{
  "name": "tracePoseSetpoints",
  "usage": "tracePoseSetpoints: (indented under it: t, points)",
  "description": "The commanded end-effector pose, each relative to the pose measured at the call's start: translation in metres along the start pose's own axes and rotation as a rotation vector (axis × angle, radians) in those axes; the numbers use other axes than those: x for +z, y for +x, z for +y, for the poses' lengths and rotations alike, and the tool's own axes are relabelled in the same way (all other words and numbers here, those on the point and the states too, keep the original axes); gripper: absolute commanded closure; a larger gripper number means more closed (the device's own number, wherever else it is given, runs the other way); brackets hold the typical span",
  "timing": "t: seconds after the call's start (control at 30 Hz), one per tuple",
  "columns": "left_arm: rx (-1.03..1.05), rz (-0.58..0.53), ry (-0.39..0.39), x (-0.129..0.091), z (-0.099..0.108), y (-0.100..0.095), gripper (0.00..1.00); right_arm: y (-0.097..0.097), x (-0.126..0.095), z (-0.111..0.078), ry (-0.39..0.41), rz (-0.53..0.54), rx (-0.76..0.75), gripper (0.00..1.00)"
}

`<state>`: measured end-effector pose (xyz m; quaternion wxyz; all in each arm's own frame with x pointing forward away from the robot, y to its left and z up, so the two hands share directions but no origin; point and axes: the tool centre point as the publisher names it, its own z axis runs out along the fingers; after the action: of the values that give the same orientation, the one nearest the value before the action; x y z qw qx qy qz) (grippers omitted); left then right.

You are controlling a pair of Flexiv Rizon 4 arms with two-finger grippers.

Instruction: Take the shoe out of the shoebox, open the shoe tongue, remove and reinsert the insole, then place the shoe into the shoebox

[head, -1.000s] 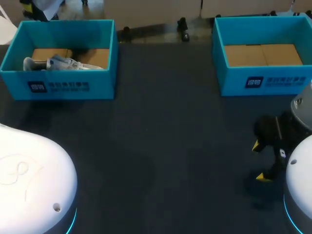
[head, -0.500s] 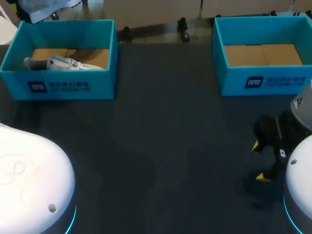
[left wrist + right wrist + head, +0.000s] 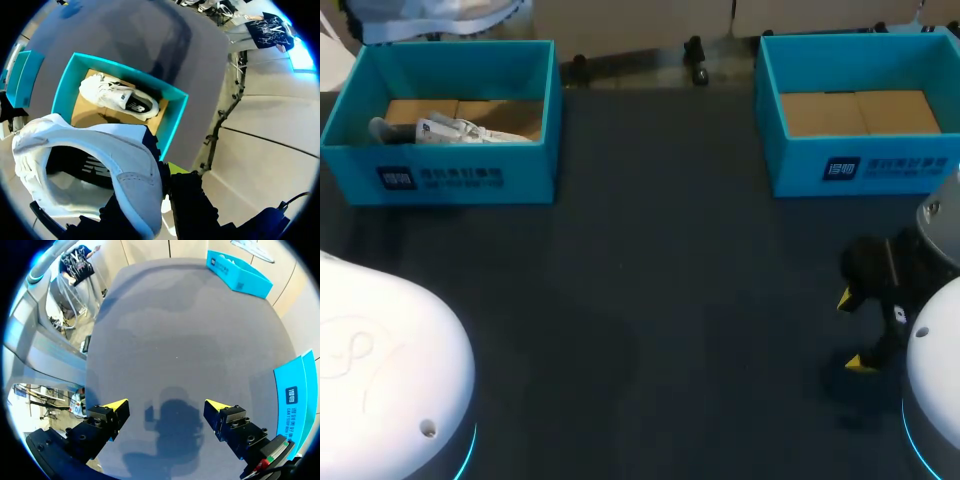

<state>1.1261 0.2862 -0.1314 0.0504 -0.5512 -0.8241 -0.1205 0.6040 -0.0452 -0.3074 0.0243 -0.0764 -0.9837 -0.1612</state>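
Note:
My left gripper (image 3: 164, 190) is shut on the heel rim of a white shoe (image 3: 100, 165), which hangs high over the left teal shoebox (image 3: 172, 120). In the head view only part of that held shoe (image 3: 430, 14) shows, beyond the left shoebox's (image 3: 450, 180) far wall. A second white shoe (image 3: 450, 130) stands upright on the cardboard floor of that box, and is the shoe in the box (image 3: 117, 97) in the left wrist view. My right gripper (image 3: 850, 332) hangs open low over the dark table near the right edge, with nothing between its fingers (image 3: 112, 407).
A second teal shoebox (image 3: 860, 165) stands at the back right, holding only its cardboard floor. The dark tabletop (image 3: 660, 300) stretches between the boxes and the arms. My left arm's white housing (image 3: 390, 370) fills the near left corner.
The held shoe has shifted to the right along the far side of the left box and shows more fully. The right arm has not moved.

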Motion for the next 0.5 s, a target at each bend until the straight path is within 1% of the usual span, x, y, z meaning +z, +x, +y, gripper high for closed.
tracePoseSetpoints:
  t: [0.03, 0.07, 0.13, 0.17, 0.2, 0.23, 0.27, 0.4, 0.43, 0.5]
  points:
    - [0.066, -0.013, -0.049, 0.001, -0.006, 0.002, 1.00, 0.002, 0.000, 0.000, 0.001, -0.004, 0.000, 0.00]
    - [0.070, -0.012, -0.047, 0.003, -0.003, 0.002, 1.00, 0.002, 0.000, 0.000, 0.001, -0.004, 0.000, 0.00]
    - [0.143, -0.033, -0.066, 0.006, 0.003, 0.003, 1.00, 0.002, 0.000, 0.000, 0.001, -0.004, 0.000, 0.00]
    - [0.150, -0.027, -0.077, 0.008, 0.006, 0.004, 1.00, 0.002, 0.000, 0.000, 0.001, -0.004, 0.000, 0.00]
    - [0.208, -0.054, -0.075, 0.010, 0.008, 0.004, 1.00, 0.002, 0.000, 0.000, 0.001, -0.004, 0.000, 0.00]
    - [0.218, -0.059, -0.073, 0.011, 0.010, 0.006, 1.00, 0.002, 0.000, 0.000, 0.001, -0.004, 0.000, 0.00]
    - [0.234, -0.034, -0.091, 0.015, 0.013, 0.006, 1.00, 0.002, 0.000, 0.000, 0.001, -0.004, 0.000, 0.00]
    - [0.306, -0.026, -0.093, 0.025, 0.016, 0.007, 1.00, 0.002, 0.000, 0.000, 0.001, -0.004, 0.000, 0.00]
    - [0.298, -0.008, -0.117, 0.028, 0.017, 0.007, 1.00, 0.002, 0.000, 0.000, 0.001, -0.004, 0.000, 0.00]
    - [0.315, -0.007, -0.118, 0.033, 0.017, 0.007, 1.00, 0.002, 0.000, 0.000, 0.001, -0.004, 0.000, 0.00]
